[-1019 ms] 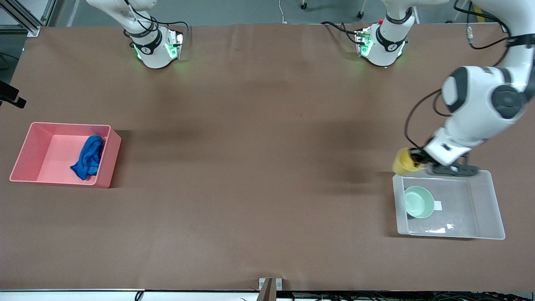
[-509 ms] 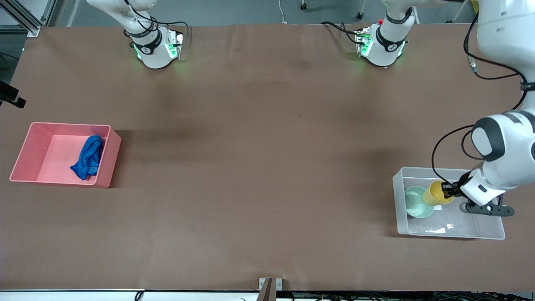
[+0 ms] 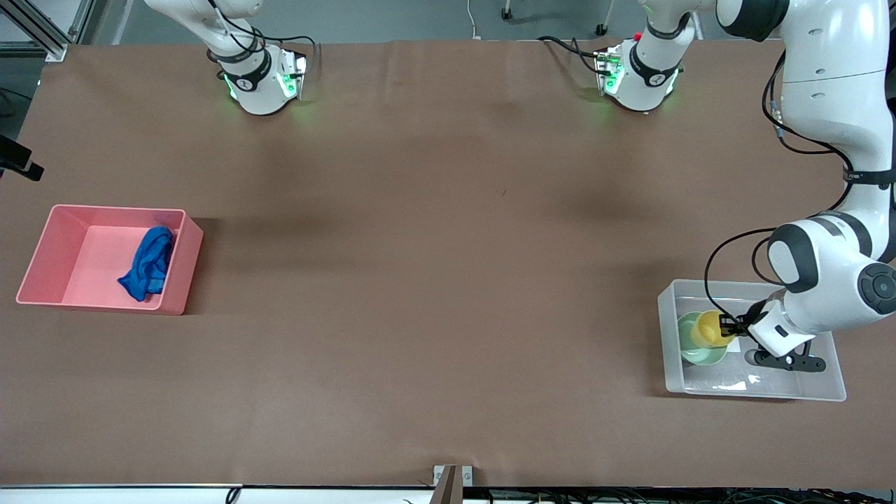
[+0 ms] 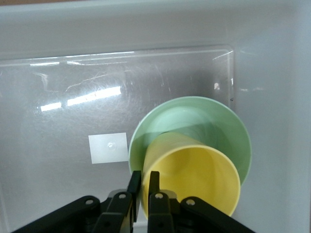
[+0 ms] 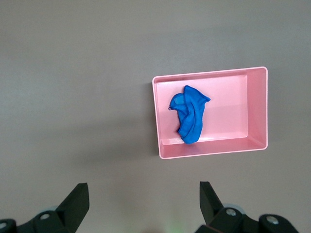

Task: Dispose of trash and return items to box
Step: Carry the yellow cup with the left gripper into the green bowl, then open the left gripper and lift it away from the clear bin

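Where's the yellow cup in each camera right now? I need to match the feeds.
Front view: the yellow cup is over the mint-green bowl in the clear bin, in the opening left gripper.
Left wrist view: yellow cup between the opening fingers, tilted over the bowl.
Right wrist view: not in it.
Shared landmark: the bin's white label.

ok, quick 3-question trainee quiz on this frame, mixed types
1. True or false: the blue cloth lies in the pink bin.
2. The left gripper is letting go of the: A) yellow cup B) green bowl C) cloth
3. Fill in: the cup is over the bowl inside the ____ box.

Key: 1 true. 2 A; its fingers are letting go of the cup's rim. 3 clear. The right gripper waits open, high over the table.
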You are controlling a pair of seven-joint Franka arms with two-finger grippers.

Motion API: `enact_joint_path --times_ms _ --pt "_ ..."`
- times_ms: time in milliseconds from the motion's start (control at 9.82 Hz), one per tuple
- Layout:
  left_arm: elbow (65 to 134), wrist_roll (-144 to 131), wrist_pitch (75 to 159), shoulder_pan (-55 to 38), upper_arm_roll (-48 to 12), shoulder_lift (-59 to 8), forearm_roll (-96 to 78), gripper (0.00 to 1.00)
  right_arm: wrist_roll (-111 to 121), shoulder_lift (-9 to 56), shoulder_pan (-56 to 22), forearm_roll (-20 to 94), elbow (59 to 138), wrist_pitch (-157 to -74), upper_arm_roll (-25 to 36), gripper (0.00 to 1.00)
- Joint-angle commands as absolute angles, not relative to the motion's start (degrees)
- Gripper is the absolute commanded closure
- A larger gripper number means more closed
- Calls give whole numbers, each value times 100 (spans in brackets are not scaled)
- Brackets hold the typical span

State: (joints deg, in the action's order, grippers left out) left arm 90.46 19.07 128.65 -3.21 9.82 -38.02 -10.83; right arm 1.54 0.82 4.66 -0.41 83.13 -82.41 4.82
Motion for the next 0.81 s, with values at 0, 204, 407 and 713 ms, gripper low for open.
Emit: enact_joint_path --times_ms 0,204,407,713 --pt "8991 1907 12868 -360 1011 -3633 -1160 0 211 62 483 26 8306 -8200 483 0" --pt "9446 1986 12753 -369 1011 -2756 -1116 0 211 62 483 26 8306 -8200 483 0" --pt "10121 1899 12150 -378 1002 -1519 -960 0 211 62 483 26 8306 -8200 483 0" --pt "11834 742 11989 -352 512 758 -265 0 211 62 492 26 8306 -8200 483 0"
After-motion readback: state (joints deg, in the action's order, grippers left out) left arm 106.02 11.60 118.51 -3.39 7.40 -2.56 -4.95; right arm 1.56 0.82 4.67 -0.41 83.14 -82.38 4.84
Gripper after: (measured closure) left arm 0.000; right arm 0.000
